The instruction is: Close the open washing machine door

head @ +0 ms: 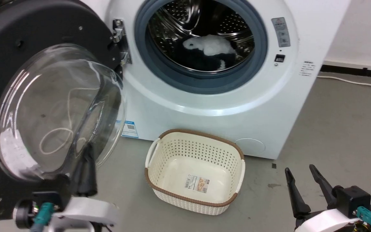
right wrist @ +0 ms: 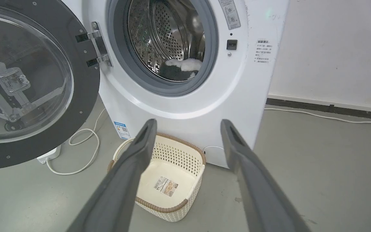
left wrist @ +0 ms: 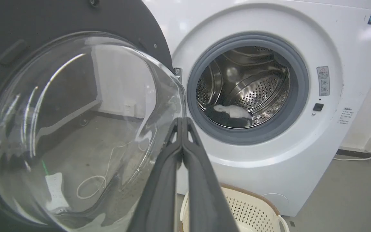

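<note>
Standing wide open beside the washing machine (head: 204,119), the door (head: 27,25) has the left gripper (left wrist: 183,124), fingers pressed together and empty, by its glass, while the right gripper (right wrist: 188,127) gapes empty.

door (head: 55,109) of clear glossy glass; drum (head: 233,27) of shiny perforated steel

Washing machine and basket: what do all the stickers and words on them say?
Grey label on the washing machine: too small to read.
Black print near it: too blurred.
Blue sticker, low down: too small.
White label in the basket: too blurred.
So no words can be read.
</note>
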Robot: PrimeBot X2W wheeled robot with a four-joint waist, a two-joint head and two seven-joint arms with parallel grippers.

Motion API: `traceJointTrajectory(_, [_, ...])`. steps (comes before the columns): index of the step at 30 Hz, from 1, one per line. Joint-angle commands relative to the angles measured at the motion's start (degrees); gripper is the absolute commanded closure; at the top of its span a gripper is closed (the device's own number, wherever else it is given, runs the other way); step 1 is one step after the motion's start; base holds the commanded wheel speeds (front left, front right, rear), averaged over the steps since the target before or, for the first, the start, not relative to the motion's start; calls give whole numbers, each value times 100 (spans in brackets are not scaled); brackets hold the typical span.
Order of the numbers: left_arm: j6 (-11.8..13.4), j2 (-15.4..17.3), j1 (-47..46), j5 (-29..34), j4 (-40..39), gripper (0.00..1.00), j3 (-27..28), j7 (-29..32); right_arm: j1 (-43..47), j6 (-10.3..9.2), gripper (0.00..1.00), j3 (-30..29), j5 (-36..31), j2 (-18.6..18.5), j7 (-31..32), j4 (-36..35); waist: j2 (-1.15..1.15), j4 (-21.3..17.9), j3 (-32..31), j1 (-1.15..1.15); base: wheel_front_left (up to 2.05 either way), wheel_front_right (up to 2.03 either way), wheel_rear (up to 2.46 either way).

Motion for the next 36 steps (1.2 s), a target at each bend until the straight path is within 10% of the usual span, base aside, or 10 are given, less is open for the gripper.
traceJointTrajectory(1, [43,3,-85,-66,-106,100,49,-62,93,1,0,3,65,2,-66,30,0,52,3,0,0,0,0])
traceJointTrajectory(19, [51,77,-844,-763,-426,100,2191,-303,152,2,0,-15,423,3,-305,214,0,991,85,0,0,0,0])
traceJointTrajectory(36, [-357,2216,-1599,-793,1974,100,2179,723,-155,3,0,-128,368,3,-356,152,0,1209,881,0,0,0,0])
